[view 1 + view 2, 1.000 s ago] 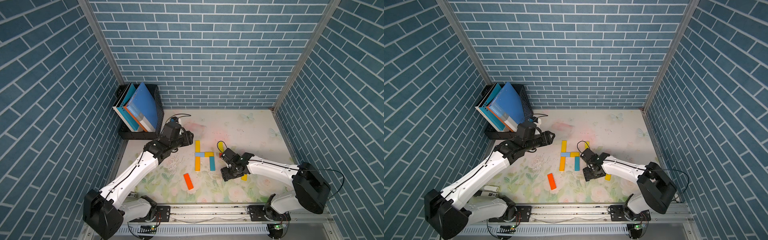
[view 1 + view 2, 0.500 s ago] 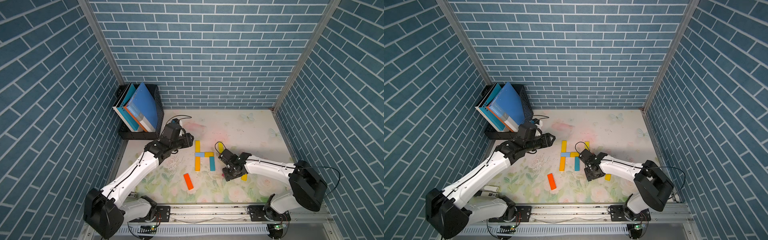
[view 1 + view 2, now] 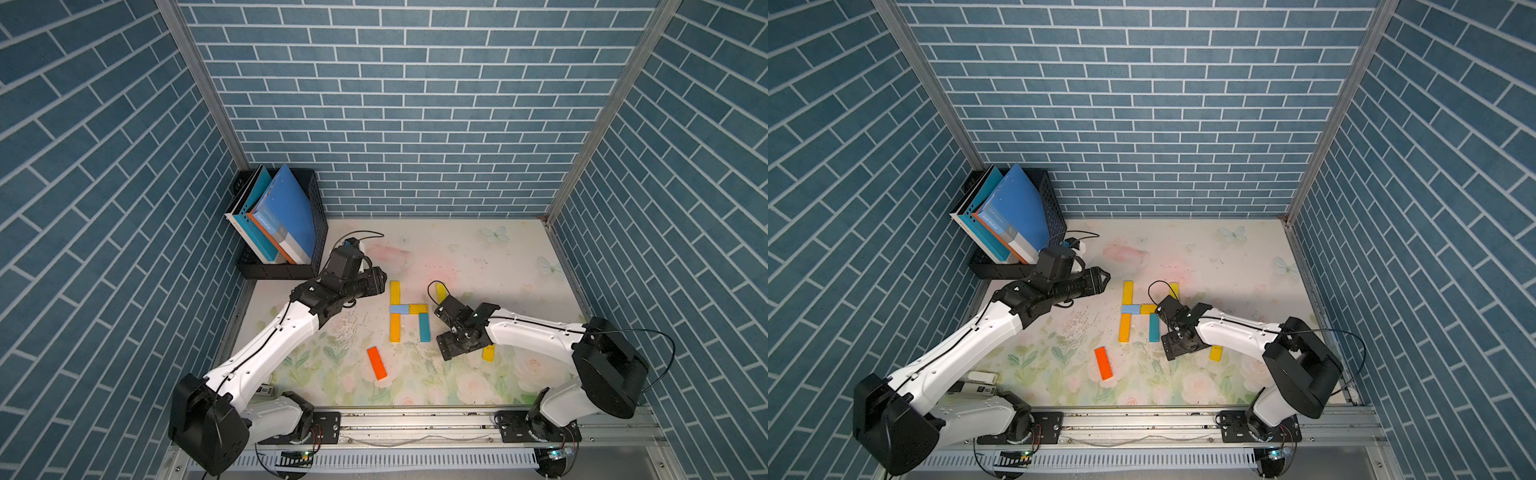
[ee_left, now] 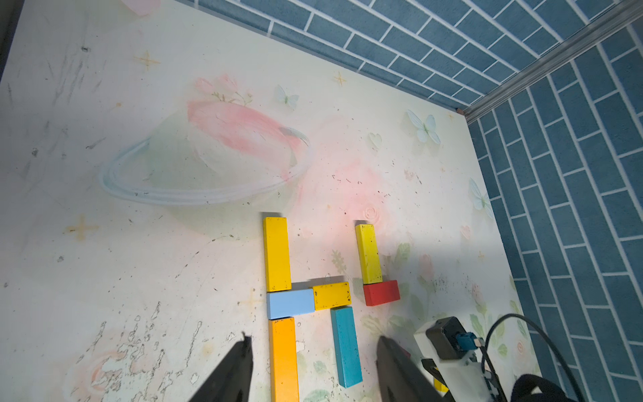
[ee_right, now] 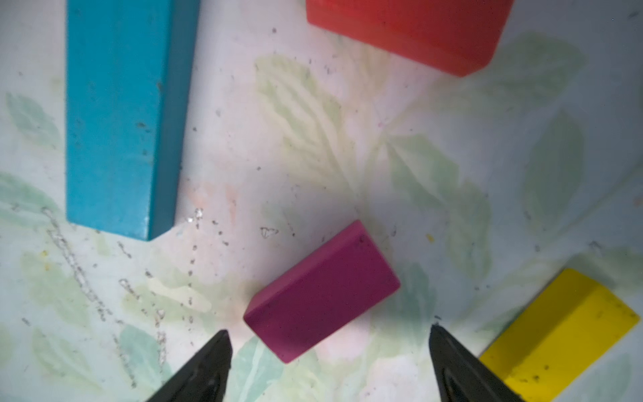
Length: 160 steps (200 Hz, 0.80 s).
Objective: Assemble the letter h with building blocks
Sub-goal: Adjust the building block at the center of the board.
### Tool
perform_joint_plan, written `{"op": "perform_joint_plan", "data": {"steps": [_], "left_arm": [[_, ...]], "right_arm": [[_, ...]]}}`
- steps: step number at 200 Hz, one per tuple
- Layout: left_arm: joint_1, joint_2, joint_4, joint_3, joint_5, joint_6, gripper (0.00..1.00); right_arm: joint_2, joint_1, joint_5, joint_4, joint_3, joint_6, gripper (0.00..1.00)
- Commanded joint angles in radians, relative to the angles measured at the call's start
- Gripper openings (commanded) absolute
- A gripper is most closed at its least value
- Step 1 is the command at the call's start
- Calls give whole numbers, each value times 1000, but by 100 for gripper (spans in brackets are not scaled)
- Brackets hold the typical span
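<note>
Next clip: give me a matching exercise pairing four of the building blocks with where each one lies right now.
Things:
1. long teal block
2. long orange-red block
3. short magenta block
4. short light blue block

Places:
A. lying alone, apart from the block letter
B. in the letter's crossbar, on the stem side
C. the letter's short right leg
D. lying loose between the tips of the open right gripper

Pairs: 1-C; 2-A; 3-D; 4-B

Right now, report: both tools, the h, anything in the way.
Left tool open, empty, near the h. Right tool open over magenta block, not gripping. Five-block h laid flat. Red block close beside it, not touching.
</note>
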State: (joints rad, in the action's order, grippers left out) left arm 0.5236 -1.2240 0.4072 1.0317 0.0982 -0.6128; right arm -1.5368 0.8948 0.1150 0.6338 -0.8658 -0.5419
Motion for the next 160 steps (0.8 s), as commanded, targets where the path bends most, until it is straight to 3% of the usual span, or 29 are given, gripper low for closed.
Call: {"op": "perform_joint_plan", "data": {"steps": [1,44,79,160], "left_arm": [[-8,-5,13,-16,-8,13,62],[-7,-3,21,-15,-3,21,62],[-8,-4,19,-14,-2,19,62],[-10,-15,9,-22,7,14,62]], "right_arm": [[-72,0,77,67,-37,20,91],[-147,-6,101,70,-73,45,91],[-157,-82,110,59,-72,17,86],[-98,-195,-119,-132,28,48,83]]}}
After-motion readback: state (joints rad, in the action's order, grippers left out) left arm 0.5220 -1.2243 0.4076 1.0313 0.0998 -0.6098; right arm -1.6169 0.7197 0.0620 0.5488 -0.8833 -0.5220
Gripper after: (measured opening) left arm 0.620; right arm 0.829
